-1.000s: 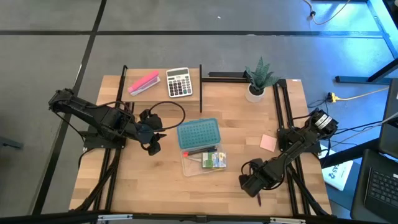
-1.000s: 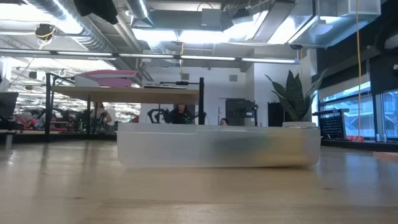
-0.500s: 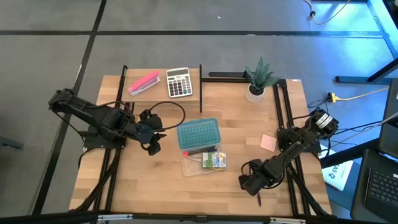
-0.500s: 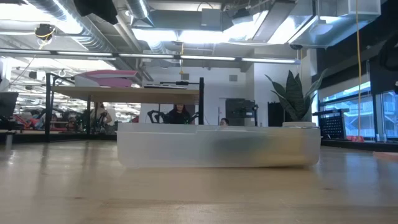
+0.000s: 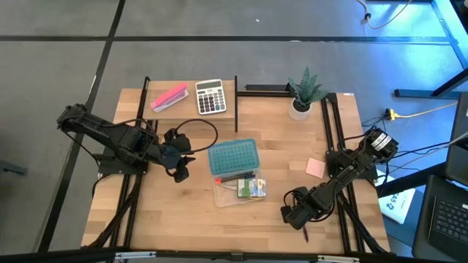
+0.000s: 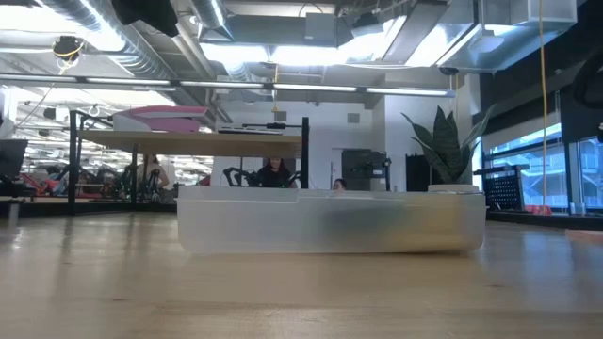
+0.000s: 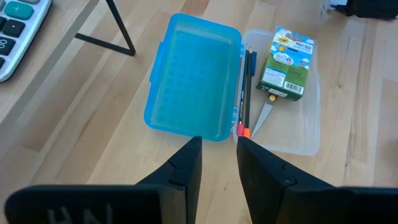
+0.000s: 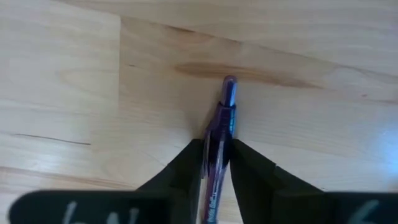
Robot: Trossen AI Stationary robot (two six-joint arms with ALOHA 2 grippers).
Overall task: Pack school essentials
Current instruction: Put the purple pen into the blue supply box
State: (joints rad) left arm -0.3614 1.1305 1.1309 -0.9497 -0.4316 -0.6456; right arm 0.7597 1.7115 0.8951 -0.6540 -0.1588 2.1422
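Observation:
A clear box [image 5: 241, 188] with its blue lid [image 5: 233, 156] swung open sits mid-table. In it lie a yellow-green crayon box [image 7: 286, 59], a red-tipped pencil [image 7: 244, 93] and a grey blade [image 7: 261, 118] poking out from under the crayon box. My left gripper [image 7: 217, 152] hovers open to the left of the lid, with nothing between its fingers. My right gripper [image 5: 296, 215] points down at the table's near right, shut on a thin dark purple-red pen [image 8: 221, 124]. In the high view only the pen's end [image 5: 306, 234] shows past the gripper. My right gripper pinches the pen's barrel [image 8: 219, 134] between its two fingers, one on each long side. The fingers come from above, pointing down. The pen lies flat on the wooden tabletop, and its end [image 8: 229, 84] sticks out beyond the fingertips.
A grey calculator [image 5: 210, 96] and a pink block [image 5: 169, 97] rest on a raised shelf at the far left. A potted plant [image 5: 303, 95] stands at the far right. A pink note pad [image 5: 315, 167] lies right of the box. Bare wood lies near the front edge.

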